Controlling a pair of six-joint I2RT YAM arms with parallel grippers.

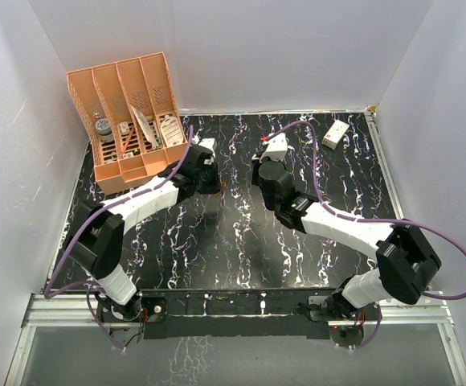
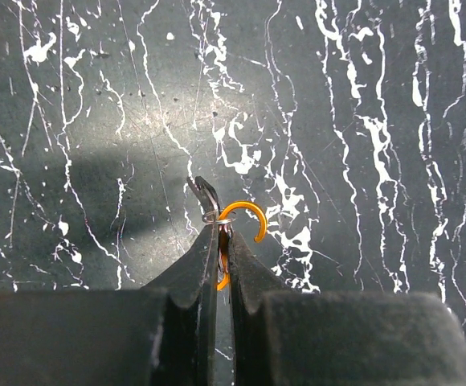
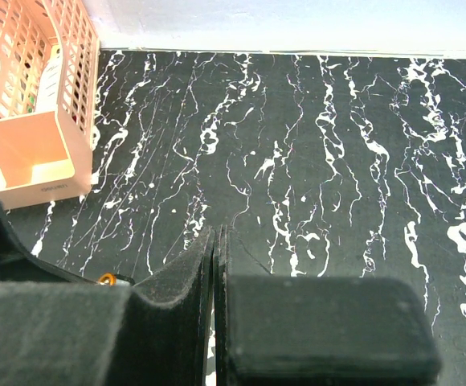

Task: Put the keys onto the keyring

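In the left wrist view my left gripper (image 2: 223,233) is shut on the keyring (image 2: 247,212), a yellow-orange S-shaped clip. Its upper hook curls out to the right above the fingertips and its lower curve shows between the pads. The keys (image 2: 202,193), a tiny dark piece with a small silvery ring, lie against the clip at the left fingertip; I cannot tell whether the ring is threaded on. My right gripper (image 3: 219,233) is shut with nothing visible between its pads, just right of the left gripper (image 1: 209,178) over the black marbled table (image 1: 241,241).
A large orange slotted organizer (image 1: 128,121) with small items stands at the back left, also in the right wrist view (image 3: 32,121). A white rectangular box with a red mark (image 1: 336,133) lies at the back right. White walls enclose the table.
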